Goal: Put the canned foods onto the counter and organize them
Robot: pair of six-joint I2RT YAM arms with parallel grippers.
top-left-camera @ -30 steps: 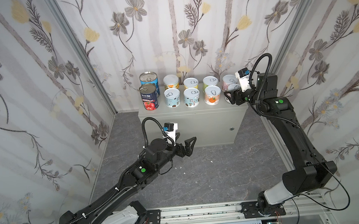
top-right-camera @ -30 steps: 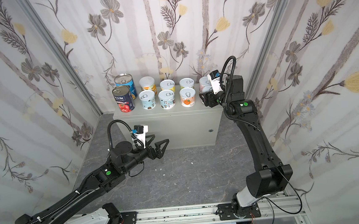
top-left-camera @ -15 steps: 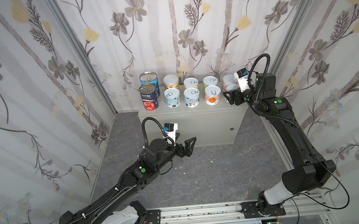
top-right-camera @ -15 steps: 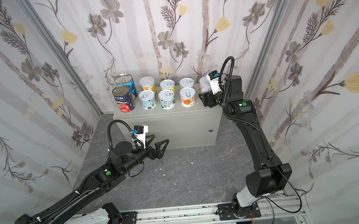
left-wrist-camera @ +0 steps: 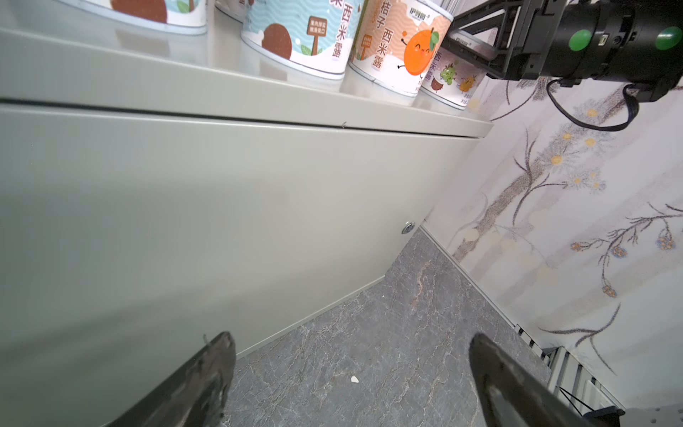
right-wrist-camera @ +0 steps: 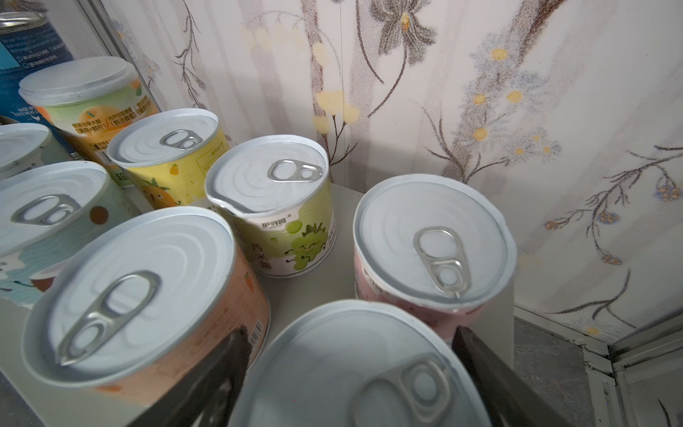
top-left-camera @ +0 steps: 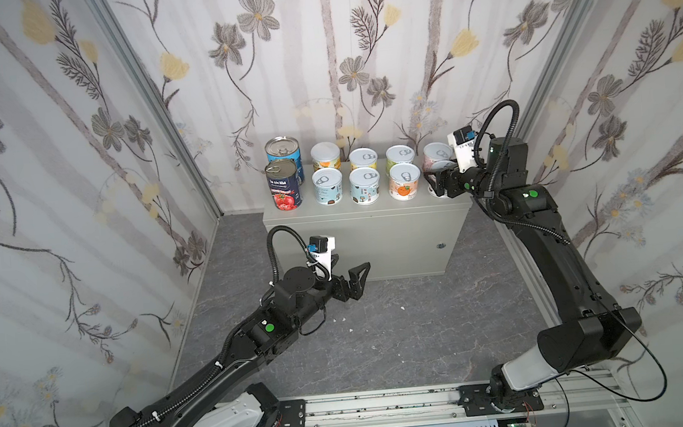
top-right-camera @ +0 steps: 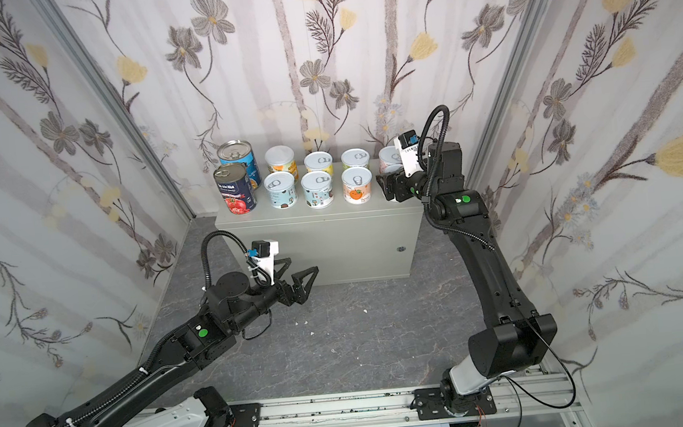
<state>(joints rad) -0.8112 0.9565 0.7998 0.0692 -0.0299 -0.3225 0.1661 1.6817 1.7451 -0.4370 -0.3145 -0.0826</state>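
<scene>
Ten cans (top-left-camera: 364,185) in two rows fill the grey surface (top-left-camera: 373,210). Right end effector (top-left-camera: 434,180) straddles the can (right-wrist-camera: 354,362) at the front right corner, grip unclear. Left end effector (top-left-camera: 352,263) gapes empty.

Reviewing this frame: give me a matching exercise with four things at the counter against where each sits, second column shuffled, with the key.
Things:
1. tomato can
2. orange-fruit can
3. plain-lidded can, no pull ring
4. round lock

Places, as seen in both top views:
A. on the counter, front face
B. back row, beside the tall blue can
C. front row, left end
D. front row, fourth from the left

Pairs: 1-C, 2-D, 3-B, 4-A
</scene>
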